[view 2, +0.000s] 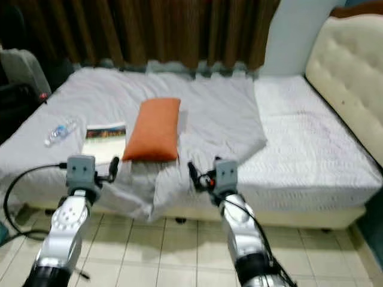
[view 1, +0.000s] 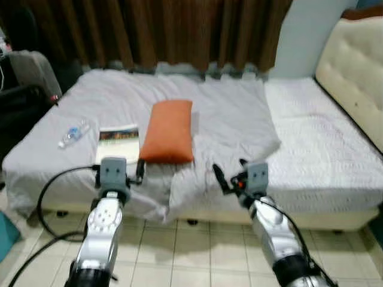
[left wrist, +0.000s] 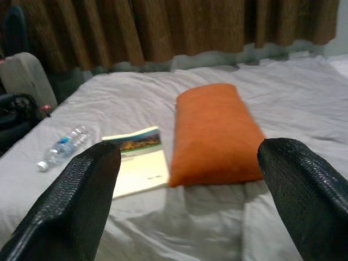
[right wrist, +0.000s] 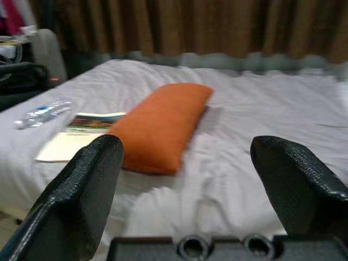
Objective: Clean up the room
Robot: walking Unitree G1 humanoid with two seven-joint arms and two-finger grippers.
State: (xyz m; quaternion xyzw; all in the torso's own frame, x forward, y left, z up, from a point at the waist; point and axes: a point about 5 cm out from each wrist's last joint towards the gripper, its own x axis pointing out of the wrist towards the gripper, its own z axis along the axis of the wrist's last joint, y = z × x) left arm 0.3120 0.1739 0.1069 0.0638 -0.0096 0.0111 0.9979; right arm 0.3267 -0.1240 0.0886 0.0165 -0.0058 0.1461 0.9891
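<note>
Lying crosswise on the bed (view 1: pixel 311 155), an orange pillow (view 1: pixel 170 131); both grippers' fingers apart.

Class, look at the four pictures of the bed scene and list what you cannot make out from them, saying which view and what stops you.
1. Book: cover text too small and blurred in the left eye view.
2. Water bottle: label unreadable, too small; how full it is cannot be told.
3. Headboard: cut off by the right edge.
4. Dark items left of the bed: shaded, unidentifiable.
5. Under the orange pillow: sheet hidden.
</note>
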